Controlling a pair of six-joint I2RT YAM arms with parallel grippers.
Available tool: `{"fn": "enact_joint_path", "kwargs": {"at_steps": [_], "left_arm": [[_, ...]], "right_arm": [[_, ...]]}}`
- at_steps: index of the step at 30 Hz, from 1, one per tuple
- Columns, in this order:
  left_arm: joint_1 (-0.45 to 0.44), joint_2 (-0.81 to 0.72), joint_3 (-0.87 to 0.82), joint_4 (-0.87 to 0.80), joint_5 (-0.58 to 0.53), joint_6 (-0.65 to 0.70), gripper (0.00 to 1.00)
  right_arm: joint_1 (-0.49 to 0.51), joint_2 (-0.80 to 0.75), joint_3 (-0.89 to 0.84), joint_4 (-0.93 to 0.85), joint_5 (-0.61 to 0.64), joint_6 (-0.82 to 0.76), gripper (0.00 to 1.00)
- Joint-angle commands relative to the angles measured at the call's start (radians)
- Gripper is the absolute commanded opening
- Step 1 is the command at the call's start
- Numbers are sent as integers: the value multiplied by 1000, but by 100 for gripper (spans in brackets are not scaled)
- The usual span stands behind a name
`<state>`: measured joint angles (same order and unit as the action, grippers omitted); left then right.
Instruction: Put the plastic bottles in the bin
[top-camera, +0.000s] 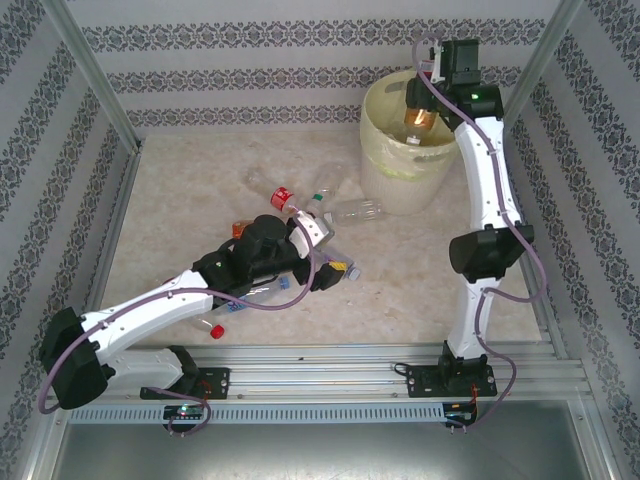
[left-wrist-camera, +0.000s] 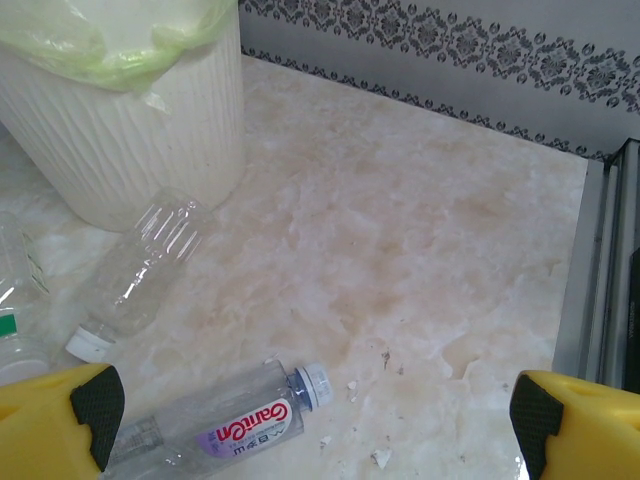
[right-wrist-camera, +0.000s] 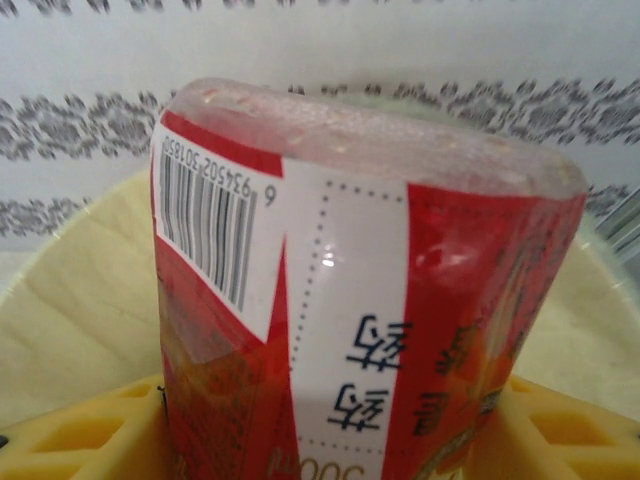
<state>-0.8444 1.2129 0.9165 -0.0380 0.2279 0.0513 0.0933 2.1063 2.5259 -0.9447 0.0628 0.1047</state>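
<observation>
The right tool (right-wrist-camera: 330, 435) grips a red-labelled bottle (right-wrist-camera: 350, 250) between its yellow fingers, the jaws partly closed around its body. It hangs over the mouth of the bin (top-camera: 400, 185), which stands at the far right of the bench (top-camera: 180, 200). The left tool (left-wrist-camera: 315, 425) is spread wide and holds nothing, well above a red-lettered bottle (left-wrist-camera: 225, 420) lying on its side. A clear bottle (left-wrist-camera: 145, 265) lies just beside the bin's ribbed wall. The bench top is pale, marbled and slightly stained. Grey-patterned wallpaper (top-camera: 250, 60) closes it in on three sides. The held bottle's cap end is cut off at the frame edge. The left arm (top-camera: 160, 305) covers part of the loose bottles (top-camera: 285, 200), so their number is unclear.
</observation>
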Motion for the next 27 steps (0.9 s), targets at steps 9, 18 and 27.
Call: {"fn": "enact_joint_path", "kwargs": {"at_steps": [9,18,27], "left_arm": [[-13,12,11,10,1,-1,100],[-13,23,15,4,7,-8,100],[-13,34,20,-2,7,-10,100]], "right_arm": [[3,63,23,-116,-63,-20,68],[3,41,-7,-111,-78,-18,78],[-18,-20,4,-100,-121,43,92]]}}
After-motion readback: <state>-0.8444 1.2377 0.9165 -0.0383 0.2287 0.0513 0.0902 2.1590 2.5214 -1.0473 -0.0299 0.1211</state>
